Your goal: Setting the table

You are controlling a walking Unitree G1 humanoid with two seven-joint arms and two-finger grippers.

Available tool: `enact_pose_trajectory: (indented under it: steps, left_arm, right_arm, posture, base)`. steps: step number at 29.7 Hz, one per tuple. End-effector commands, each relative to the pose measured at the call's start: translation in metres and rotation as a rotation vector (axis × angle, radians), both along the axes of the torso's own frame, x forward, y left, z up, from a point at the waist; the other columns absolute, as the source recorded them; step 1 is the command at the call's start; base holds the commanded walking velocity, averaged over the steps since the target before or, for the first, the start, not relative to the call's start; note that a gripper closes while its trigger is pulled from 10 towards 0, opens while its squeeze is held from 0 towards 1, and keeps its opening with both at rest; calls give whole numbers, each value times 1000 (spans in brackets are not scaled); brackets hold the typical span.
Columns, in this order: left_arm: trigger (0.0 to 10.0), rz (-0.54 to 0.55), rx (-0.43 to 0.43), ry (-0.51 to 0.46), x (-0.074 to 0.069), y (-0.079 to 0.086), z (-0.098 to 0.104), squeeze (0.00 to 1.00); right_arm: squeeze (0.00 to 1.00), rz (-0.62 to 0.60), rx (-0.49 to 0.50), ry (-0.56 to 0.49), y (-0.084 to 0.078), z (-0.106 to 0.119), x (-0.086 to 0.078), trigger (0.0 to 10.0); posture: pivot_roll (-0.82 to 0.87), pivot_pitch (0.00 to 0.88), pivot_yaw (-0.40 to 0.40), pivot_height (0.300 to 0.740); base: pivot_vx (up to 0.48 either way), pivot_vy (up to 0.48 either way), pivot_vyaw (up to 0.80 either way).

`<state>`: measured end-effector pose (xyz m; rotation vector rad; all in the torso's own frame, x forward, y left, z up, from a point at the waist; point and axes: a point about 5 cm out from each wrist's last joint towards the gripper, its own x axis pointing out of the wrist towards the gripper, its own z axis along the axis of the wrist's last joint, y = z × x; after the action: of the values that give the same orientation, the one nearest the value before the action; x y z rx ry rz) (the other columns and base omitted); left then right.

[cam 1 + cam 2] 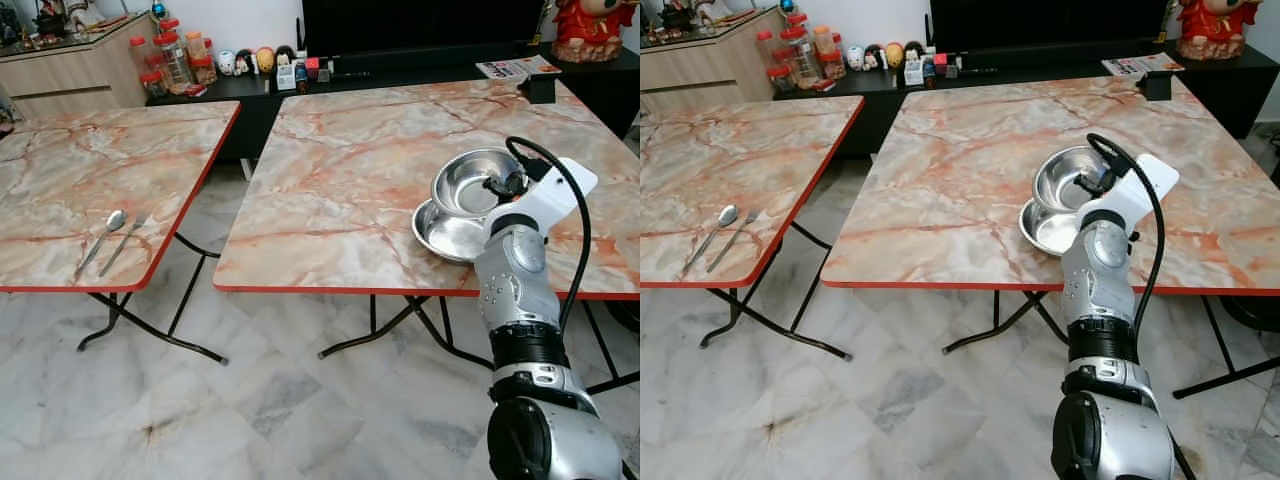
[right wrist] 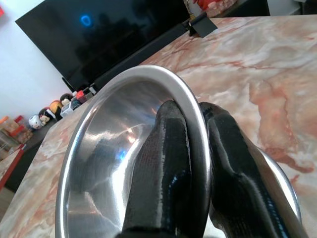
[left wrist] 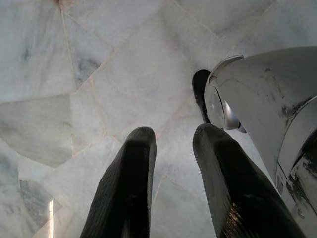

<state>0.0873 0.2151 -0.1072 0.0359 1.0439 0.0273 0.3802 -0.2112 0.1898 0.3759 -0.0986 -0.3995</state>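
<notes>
Over the near right part of the right marble table [image 1: 340, 170], my right gripper [image 1: 505, 186] holds a steel bowl [image 1: 468, 180] tilted by its rim. In the right wrist view the gripper [image 2: 193, 111] is shut on that rim, one finger inside the bowl [image 2: 114, 163] and one outside. A second steel bowl [image 1: 445, 236] lies on the table just below it. On the left table [image 1: 90, 170], near the front edge, a spoon [image 1: 104, 236] and a fork [image 1: 126, 242] lie side by side. My left gripper [image 3: 173, 131] hangs open over the floor.
A black low cabinet [image 1: 250, 95] behind the tables carries jars [image 1: 170, 55] and small figurines. A small black object [image 1: 541, 88] sits at the right table's far edge, and a magazine lies on the cabinet behind it. Marble floor [image 1: 250, 400] lies between and before the folding-legged tables.
</notes>
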Motion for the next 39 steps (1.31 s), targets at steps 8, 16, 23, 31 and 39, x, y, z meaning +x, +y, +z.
enact_pose_trajectory:
  steps: [8,16,23,31,39]
  left_arm:
    - [10000,12,8,15,-5,4,0,0]
    - [10000,11,8,15,-5,4,0,0]
    - [10000,10,7,15,-5,3,-1,0]
    - [10000,8,5,15,-5,3,-1,0]
    - [10000,12,3,13,-5,3,-1,0]
  right_arm:
    - [0,44,2,-52,12,13,5,10000]
    - [0,76,-14,-43,19,11,5,10000]
    - [0,93,-1,-38,21,9,6,10000]
    - [0,104,-10,-45,23,10,6,10000]
    - [0,114,2,-39,27,9,7,10000]
  posture:
    - [-132,0,95,736]
    - [-132,0,92,736]
    - [-132,0,87,736]
    - [-133,0,87,736]
    - [-129,0,85,736]
  base:
    - [0,0,-62]
    - [0,0,0]
    - [34,0,0]
    - [242,0,-170]
    - [245,0,0]
